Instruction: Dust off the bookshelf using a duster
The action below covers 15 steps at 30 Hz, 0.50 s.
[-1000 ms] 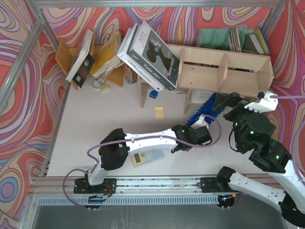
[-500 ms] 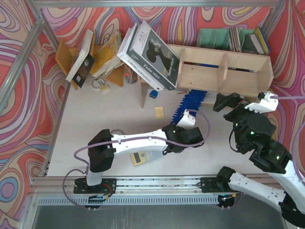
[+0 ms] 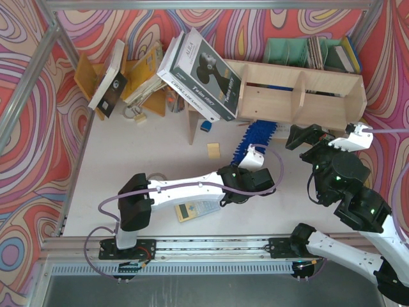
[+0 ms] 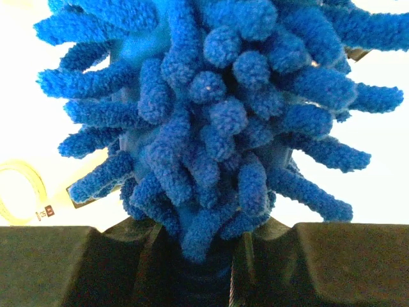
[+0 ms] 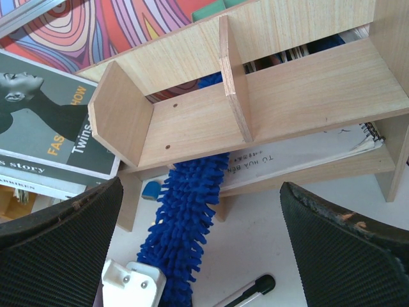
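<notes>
The bright blue fluffy duster (image 3: pixel 254 139) is held slanted above the table, and its tip reaches into the lower tier of the pale plywood bookshelf (image 3: pixel 300 96). My left gripper (image 3: pixel 253 161) is shut on the duster's near end. In the left wrist view the blue fingers of the duster (image 4: pixel 211 115) fill the frame above my left gripper (image 4: pixel 204 256). My right gripper (image 3: pixel 300 137) hovers open in front of the shelf, to the right of the duster. Its camera shows the duster (image 5: pixel 188 217) running into the bookshelf's lower tier, between the wide-apart fingers of my right gripper (image 5: pixel 201 198).
A large grey book (image 3: pixel 204 70) leans on the shelf's left end. An orange-brown rack (image 3: pixel 86 73) of leaning books stands at the back left, green file holders (image 3: pixel 287 50) behind the shelf. A yellow note (image 3: pixel 213 151), a calculator (image 3: pixel 198 209) and a black-and-silver rod (image 5: pixel 249 294) lie on the table.
My left arm swept the duster leftward along the shelf's lower tier and is still moving. The right arm has not moved.
</notes>
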Each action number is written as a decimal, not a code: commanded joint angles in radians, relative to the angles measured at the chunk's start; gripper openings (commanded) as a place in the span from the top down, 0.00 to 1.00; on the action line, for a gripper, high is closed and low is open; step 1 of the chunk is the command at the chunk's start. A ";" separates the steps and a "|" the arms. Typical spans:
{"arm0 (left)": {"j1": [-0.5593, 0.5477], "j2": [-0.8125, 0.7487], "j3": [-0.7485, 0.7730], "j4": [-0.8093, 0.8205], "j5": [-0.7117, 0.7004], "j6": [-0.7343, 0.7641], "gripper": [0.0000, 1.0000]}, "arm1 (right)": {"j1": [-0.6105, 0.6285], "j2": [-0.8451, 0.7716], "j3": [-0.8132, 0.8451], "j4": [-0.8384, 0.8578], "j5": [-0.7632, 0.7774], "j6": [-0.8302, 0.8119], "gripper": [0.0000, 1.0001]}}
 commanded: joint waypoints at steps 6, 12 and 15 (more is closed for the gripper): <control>0.016 0.073 0.181 0.072 0.033 0.114 1.00 | 0.000 -0.003 -0.012 0.020 0.019 -0.007 0.01; 0.017 0.139 0.273 0.063 0.101 0.155 1.00 | -0.001 -0.013 -0.018 0.017 0.024 -0.004 0.01; 0.017 0.128 0.258 0.060 0.087 0.149 1.00 | 0.000 -0.015 -0.022 0.014 0.028 -0.003 0.01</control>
